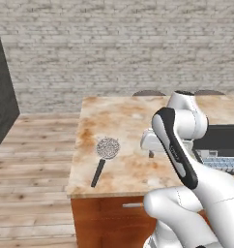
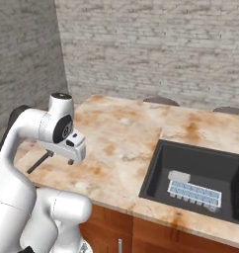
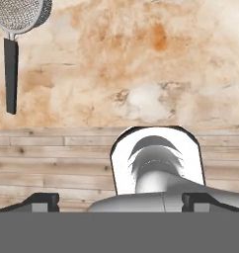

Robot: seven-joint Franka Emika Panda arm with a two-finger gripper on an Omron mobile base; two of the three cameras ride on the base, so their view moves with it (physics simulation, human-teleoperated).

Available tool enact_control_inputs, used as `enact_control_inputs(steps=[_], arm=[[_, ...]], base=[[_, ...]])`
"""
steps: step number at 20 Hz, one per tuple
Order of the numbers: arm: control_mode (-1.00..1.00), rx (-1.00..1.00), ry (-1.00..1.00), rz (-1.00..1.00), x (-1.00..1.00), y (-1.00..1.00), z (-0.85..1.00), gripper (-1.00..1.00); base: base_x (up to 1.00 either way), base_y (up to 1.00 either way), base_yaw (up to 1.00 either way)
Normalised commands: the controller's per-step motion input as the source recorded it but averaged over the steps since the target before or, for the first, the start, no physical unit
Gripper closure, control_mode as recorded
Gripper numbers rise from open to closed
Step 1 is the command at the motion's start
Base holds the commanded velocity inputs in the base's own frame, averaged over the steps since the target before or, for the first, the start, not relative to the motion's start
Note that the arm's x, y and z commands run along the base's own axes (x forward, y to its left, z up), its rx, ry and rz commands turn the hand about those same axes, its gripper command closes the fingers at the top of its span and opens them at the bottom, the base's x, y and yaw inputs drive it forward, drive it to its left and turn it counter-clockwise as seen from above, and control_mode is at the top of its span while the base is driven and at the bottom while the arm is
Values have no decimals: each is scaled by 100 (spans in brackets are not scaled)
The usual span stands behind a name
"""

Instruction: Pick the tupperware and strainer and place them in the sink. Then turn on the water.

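end effector open, above counter, empty.

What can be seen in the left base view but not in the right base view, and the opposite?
The left base view shows the whole strainer, its mesh bowl and dark handle, lying on the counter near the left edge. The right base view shows the inside of the black sink with the tupperware lying on its bottom; from the strainer, just the handle end appears beside the arm. Both views share the marble counter, the brick wall and the white arm above the counter.
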Motion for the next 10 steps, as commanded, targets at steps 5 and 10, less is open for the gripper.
enact_control_inputs(steps=[5,10], arm=[[-100,-1,0,-2,5,11,0,-100],[-100,0,0,-1,2,6,0,-100]], base=[[28,56,-4],[0,0,0]])
